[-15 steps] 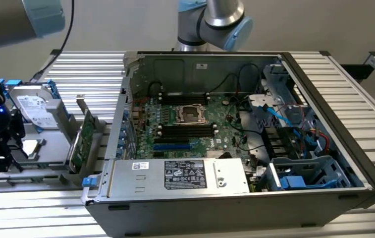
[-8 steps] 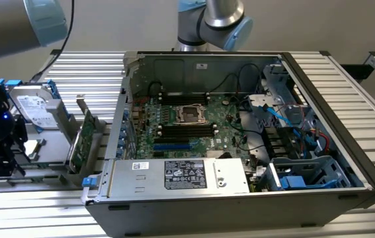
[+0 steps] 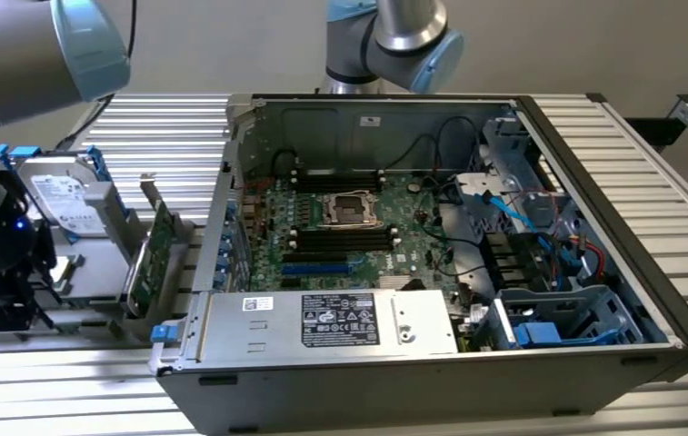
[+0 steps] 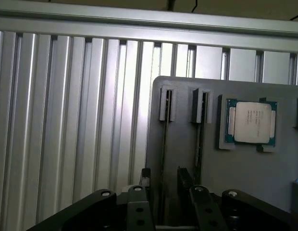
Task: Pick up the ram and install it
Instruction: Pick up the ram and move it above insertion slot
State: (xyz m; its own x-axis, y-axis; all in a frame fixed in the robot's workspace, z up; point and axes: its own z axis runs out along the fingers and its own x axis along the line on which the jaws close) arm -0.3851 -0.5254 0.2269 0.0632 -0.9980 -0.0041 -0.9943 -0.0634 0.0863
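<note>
Step in hand: the pick, nothing gripped yet. Gripper [image 4: 166, 185] is part open and empty, hanging over the grey holder [image 4: 182, 96] on the slatted table [image 4: 67, 120], at the exterior view's left of the computer case [image 3: 319, 123]. Ram [image 4: 164, 144] looks to be the thin stick standing on edge in a holder slot, roughly in line between the fingers. A second slot sits just beside it, with a processor chip [image 4: 250, 122] further along. Motherboard's black slots [image 3: 337, 238] look empty, so install not started. My read: the grab needs jaws centred on that edge, coming in square and clear of the neighbouring slot. A skewed pinch could tilt the stick.
</note>
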